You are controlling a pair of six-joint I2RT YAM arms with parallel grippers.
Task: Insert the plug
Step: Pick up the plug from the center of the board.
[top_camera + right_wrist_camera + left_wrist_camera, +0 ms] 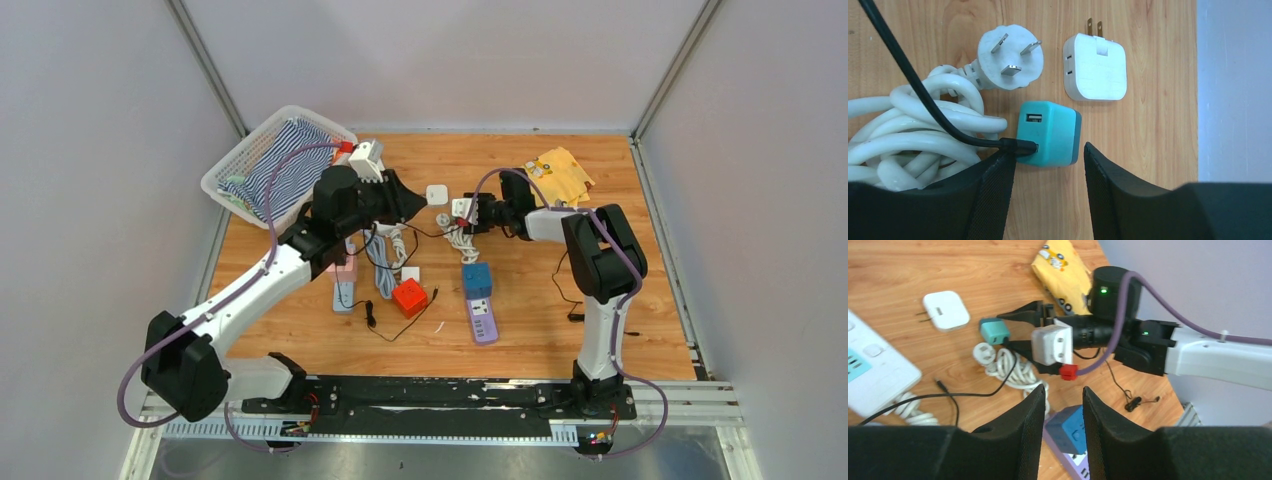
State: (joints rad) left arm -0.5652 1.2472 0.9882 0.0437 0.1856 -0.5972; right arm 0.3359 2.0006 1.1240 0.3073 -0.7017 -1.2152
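Currently left claw [1063, 390] released; right claw [1048, 149] spread astride teal charger [1048, 131]; yellow packet [1063, 270] print unreadable.

Coiled white cable [923, 130], long purple power strip [482, 318] crowd centre — wooden tabletop [660, 330] bare near right, far middle.

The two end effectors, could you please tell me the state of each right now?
Left end effector: open, holding nothing.
Right end effector: open, straddling the teal charger, not clamped on it.
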